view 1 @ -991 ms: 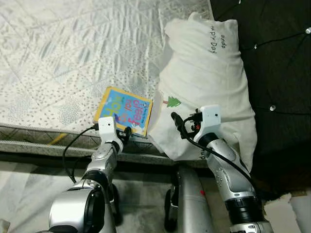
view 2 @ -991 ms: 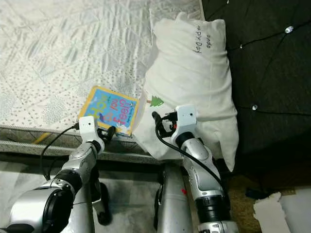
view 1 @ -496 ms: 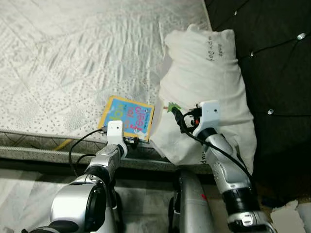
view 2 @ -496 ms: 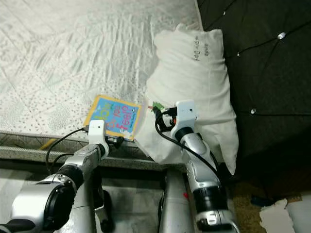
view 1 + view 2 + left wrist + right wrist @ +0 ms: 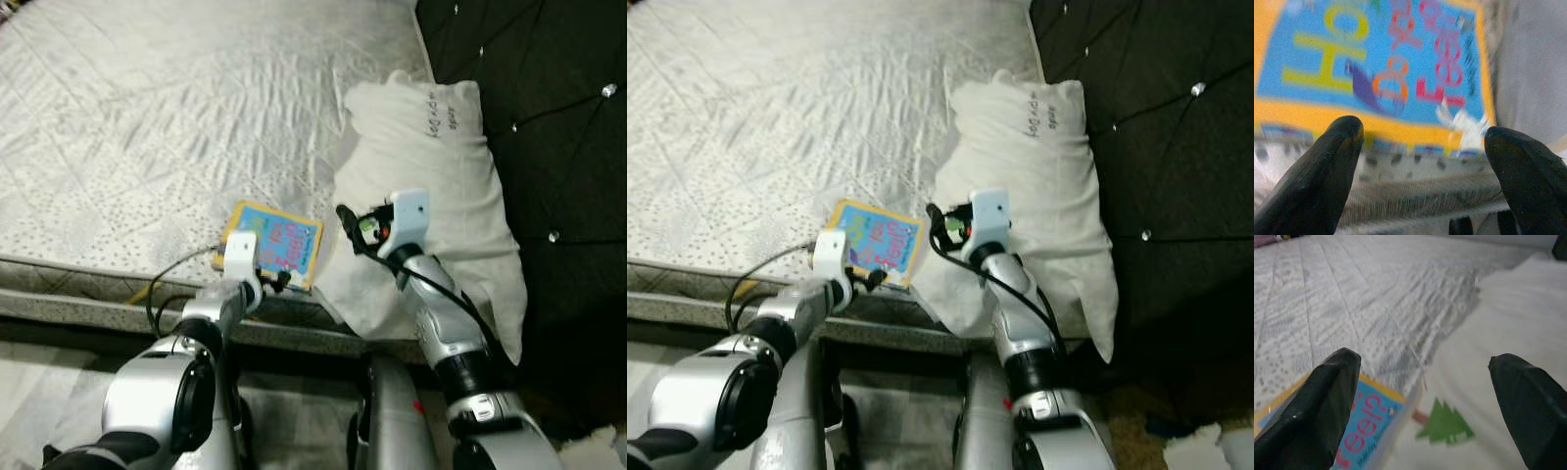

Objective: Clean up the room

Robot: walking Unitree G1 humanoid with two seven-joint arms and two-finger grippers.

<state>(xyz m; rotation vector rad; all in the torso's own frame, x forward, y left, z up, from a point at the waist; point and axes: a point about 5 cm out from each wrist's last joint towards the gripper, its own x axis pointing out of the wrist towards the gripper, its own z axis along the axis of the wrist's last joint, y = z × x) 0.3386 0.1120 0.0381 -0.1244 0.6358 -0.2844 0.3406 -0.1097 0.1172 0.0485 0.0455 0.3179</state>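
A colourful children's book (image 5: 282, 250) lies flat near the front edge of the mattress (image 5: 167, 117), its right side against a white pillow (image 5: 431, 157). My left gripper (image 5: 278, 284) is open at the book's near edge; in the left wrist view the book (image 5: 1386, 68) lies just beyond the spread fingers (image 5: 1322, 181). My right gripper (image 5: 347, 225) hovers open over the pillow's left edge, beside the book. The right wrist view looks between its fingers (image 5: 1327, 401) at the pillow's green tree print (image 5: 1444, 426) and the book's corner (image 5: 1361, 431).
A dark tufted headboard (image 5: 549, 98) rises behind the pillow on the right. The mattress edge (image 5: 88, 284) runs across in front of me, with pale floor (image 5: 49, 392) below it. A wide stretch of quilted mattress lies beyond the book.
The camera has shifted. My right gripper has moved up along the pillow's edge onto the tree print. My left gripper has risen a little at the book's near edge.
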